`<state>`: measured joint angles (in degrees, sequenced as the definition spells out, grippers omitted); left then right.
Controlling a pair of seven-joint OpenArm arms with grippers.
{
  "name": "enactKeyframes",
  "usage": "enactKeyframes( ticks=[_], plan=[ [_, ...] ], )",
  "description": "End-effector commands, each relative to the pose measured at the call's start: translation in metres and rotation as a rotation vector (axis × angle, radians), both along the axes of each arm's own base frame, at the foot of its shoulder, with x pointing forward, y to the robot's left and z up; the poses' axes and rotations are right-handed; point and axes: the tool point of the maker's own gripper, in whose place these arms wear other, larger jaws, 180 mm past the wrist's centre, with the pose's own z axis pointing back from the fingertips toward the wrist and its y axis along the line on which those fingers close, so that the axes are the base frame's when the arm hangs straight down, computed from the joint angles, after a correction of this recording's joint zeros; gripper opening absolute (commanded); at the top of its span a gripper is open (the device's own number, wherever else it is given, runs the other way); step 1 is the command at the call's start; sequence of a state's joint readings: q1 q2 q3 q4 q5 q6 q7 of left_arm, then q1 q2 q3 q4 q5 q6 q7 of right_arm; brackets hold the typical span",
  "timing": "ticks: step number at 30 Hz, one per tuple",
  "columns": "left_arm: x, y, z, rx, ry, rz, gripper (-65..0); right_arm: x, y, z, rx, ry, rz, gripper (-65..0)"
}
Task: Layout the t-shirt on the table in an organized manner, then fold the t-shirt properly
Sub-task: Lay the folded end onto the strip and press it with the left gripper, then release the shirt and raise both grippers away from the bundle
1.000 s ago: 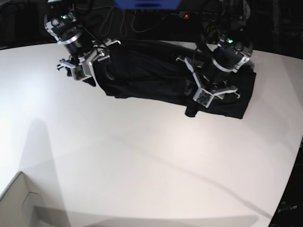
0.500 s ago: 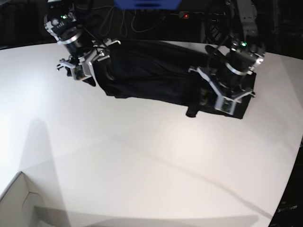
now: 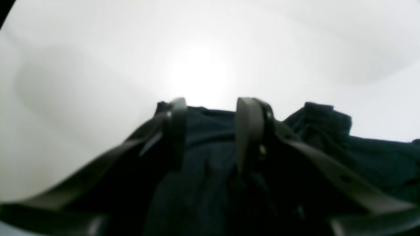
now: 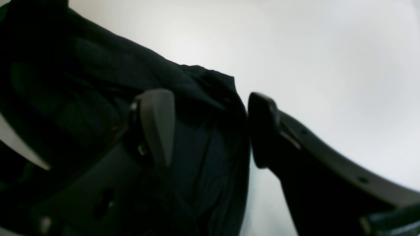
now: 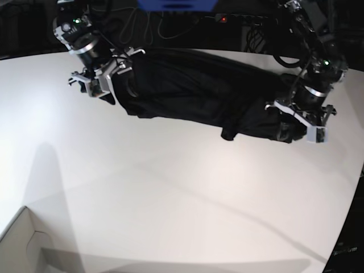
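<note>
Fabric is spread in a long dark band across the far side of the white surface (image 5: 170,187): the black t-shirt (image 5: 193,91) is stretched between the two arms, bunched and creased, with a small fold hanging at its near edge. At its end on the base view's left, the right tool (image 4: 210,127) is seen with its jaws set wide, one finger (image 4: 157,124) over the cloth and the other just past the shirt's edge, above bare white. At the other end, the left tool (image 3: 210,131) is held half-parted over the hem; cloth is seen between the jaws, but whether it is pinched cannot be told. A pale cardboard box corner (image 5: 25,244) is seen at the near left.
</note>
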<state>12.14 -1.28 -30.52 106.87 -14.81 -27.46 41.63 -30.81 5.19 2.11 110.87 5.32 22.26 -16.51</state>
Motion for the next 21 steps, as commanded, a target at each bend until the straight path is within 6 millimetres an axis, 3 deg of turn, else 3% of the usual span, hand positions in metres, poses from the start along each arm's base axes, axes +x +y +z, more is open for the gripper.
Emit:
enactKeyframes(
  ticks=[1,5,8,11,16,21],
  plan=[
    [0.004,-0.001,0.003,-0.008,-0.021,-0.006,-41.0,0.005,0.002,0.012,0.02,-0.046,0.002,-28.8],
    [0.001,-0.007,-0.021,-0.041,0.044,-0.016,-41.0,0.005,0.002,0.012,0.02,-0.046,0.002,-28.8],
    [-0.004,-0.026,-0.036,-0.049,0.087,-0.08,-41.0,0.004,0.002,0.012,0.02,-0.044,0.002,-28.8],
    [-0.021,-0.057,-0.048,-0.054,0.137,-0.183,-41.0,0.003,0.002,0.011,0.02,-0.041,0.001,-28.8],
    [-0.045,-0.112,-0.045,-0.071,0.152,-0.346,-41.0,0.004,0.001,0.011,0.019,-0.041,0.0,-28.8],
    [-0.06,-0.141,-0.022,-0.058,0.104,-0.459,-41.0,0.004,-0.001,0.011,0.015,-0.042,-0.005,-28.8]
  ],
)
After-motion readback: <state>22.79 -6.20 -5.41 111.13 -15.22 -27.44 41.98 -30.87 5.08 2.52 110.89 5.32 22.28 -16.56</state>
